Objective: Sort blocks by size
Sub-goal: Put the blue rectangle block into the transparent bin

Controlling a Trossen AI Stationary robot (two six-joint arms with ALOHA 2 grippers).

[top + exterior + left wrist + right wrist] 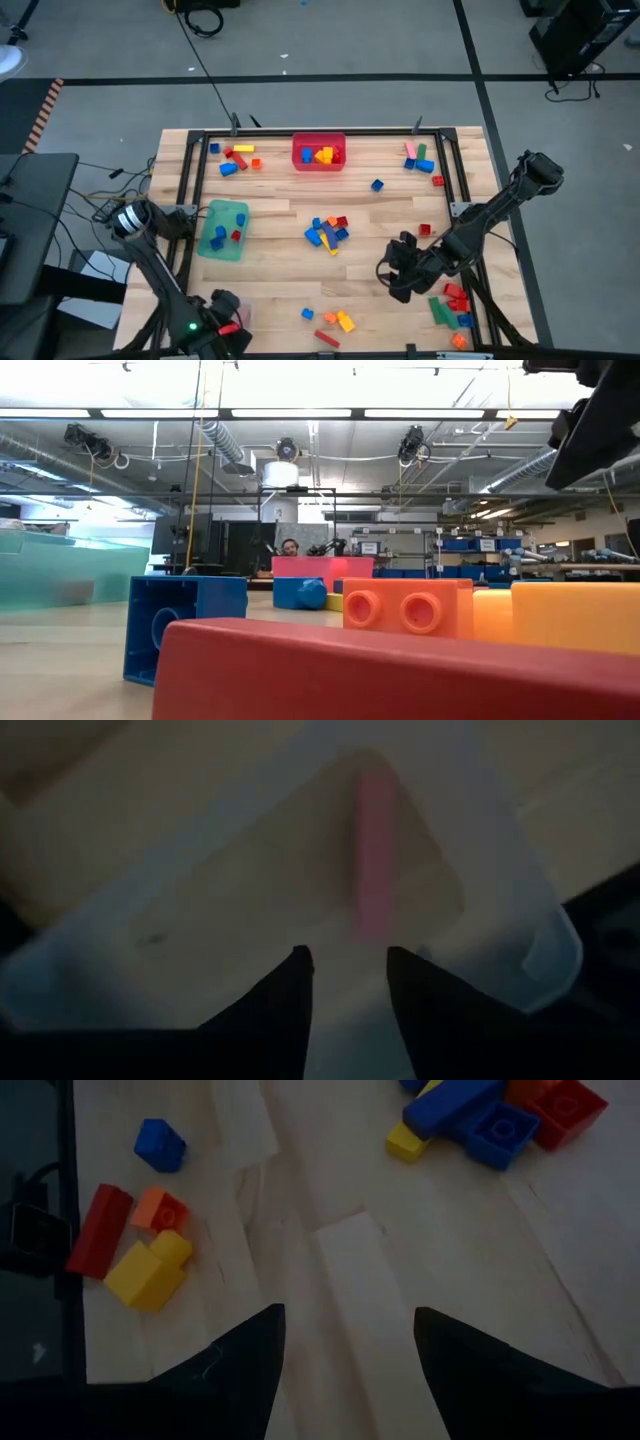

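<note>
from above i see the blocks (327, 233) scattered over the bench (280, 215), and only my left wrist camera shows a pink bar (375, 850) lying flat in the clear bin (545, 935), its long axis pointing away from the left gripper (347, 982), jaws spread above it. the right gripper (348, 1342), jaws spread and empty, hangs over bare wood between the middle heap and the yellow block (150, 1270).

I see a wooden table (270, 215) with a dark metal frame (190, 170) on it, a red bin (318, 165) at the far edge, a green bin (222, 240) left, and a clear bin (500, 840). A person (289, 547) sits in the room beyond.
</note>
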